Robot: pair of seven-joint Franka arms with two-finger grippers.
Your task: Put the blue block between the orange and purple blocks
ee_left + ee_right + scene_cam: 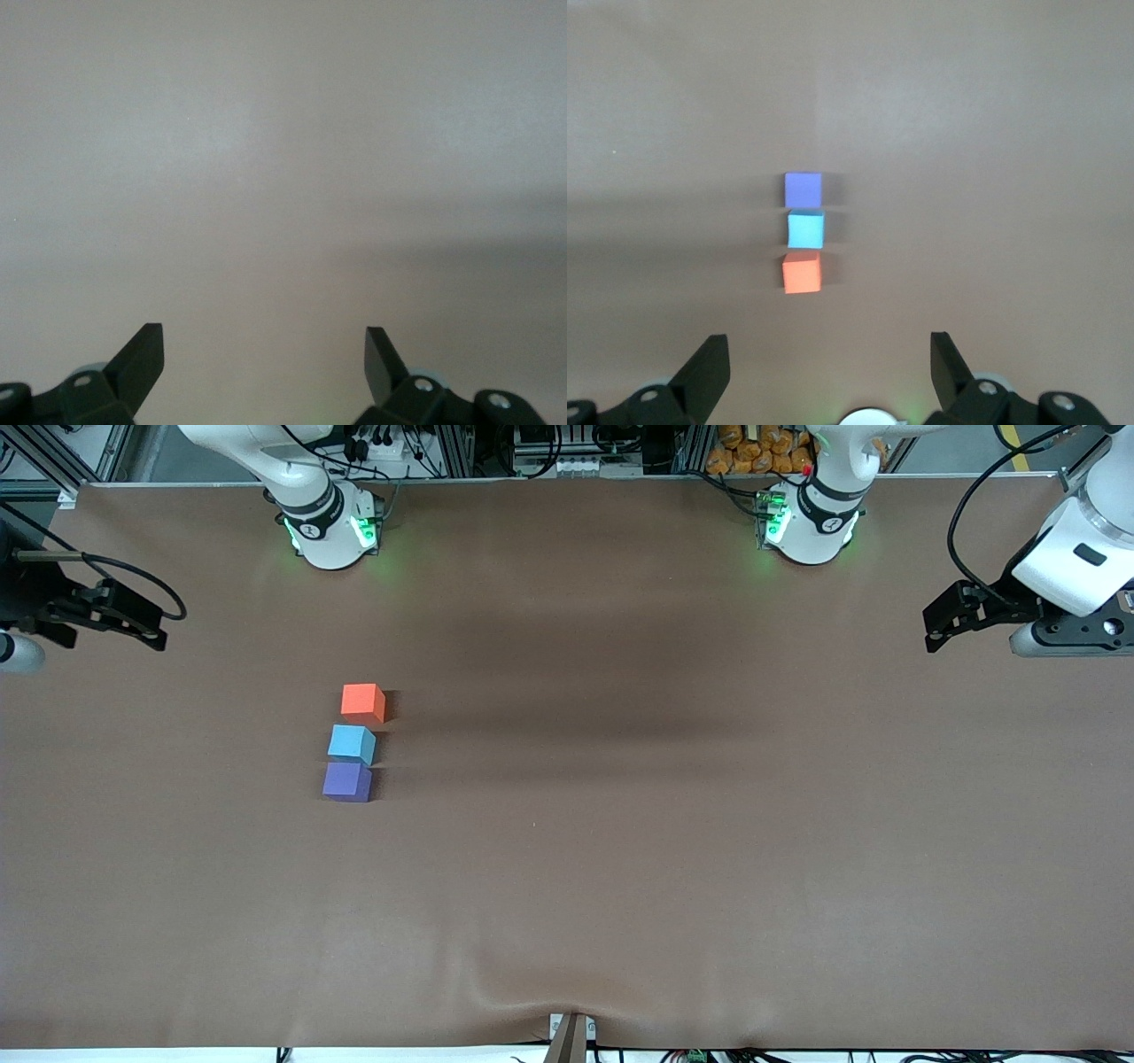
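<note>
Front view: plain, seemingly matte blue block (352, 743)

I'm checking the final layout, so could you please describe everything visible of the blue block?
The blue block is a small, plain, matte light sky-blue cube that rests flat on the brown table cover. It sits in a row between the orange block, which is farther from the front camera, and the purple block, which is nearer and seems to touch it. No pincer holds it.
</note>
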